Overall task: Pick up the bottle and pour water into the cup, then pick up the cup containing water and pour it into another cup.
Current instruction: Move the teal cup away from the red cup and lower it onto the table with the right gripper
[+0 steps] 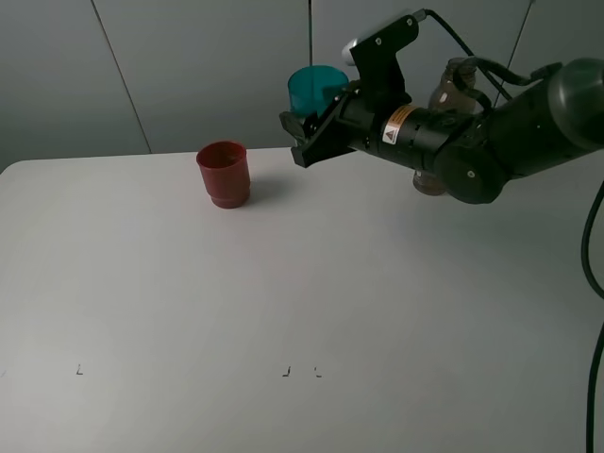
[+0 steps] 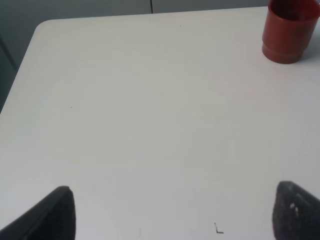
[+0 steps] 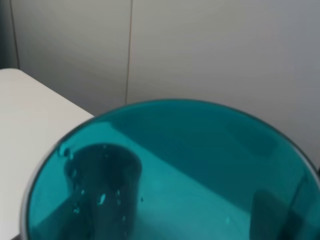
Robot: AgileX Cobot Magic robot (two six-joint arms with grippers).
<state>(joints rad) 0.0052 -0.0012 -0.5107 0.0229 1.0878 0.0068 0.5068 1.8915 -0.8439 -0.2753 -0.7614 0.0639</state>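
My right gripper (image 1: 309,130) is shut on the teal-blue cup (image 1: 316,88) and holds it upright, raised over the table's back edge, to the right of the red cup (image 1: 225,174). The right wrist view looks into the teal cup (image 3: 200,150); droplets cling inside, and a dark finger (image 3: 106,185) shows through its wall. The red cup stands upright on the table and also shows in the left wrist view (image 2: 289,31). The smoky bottle (image 1: 446,92) stands behind my right arm, mostly hidden. My left gripper (image 2: 175,215) is open and empty, high over the table.
The white table (image 1: 283,302) ends at a grey panelled wall (image 1: 189,66) behind. Small pencil marks (image 1: 286,372) lie near the front. My right arm's cable (image 1: 593,283) hangs along the right edge.
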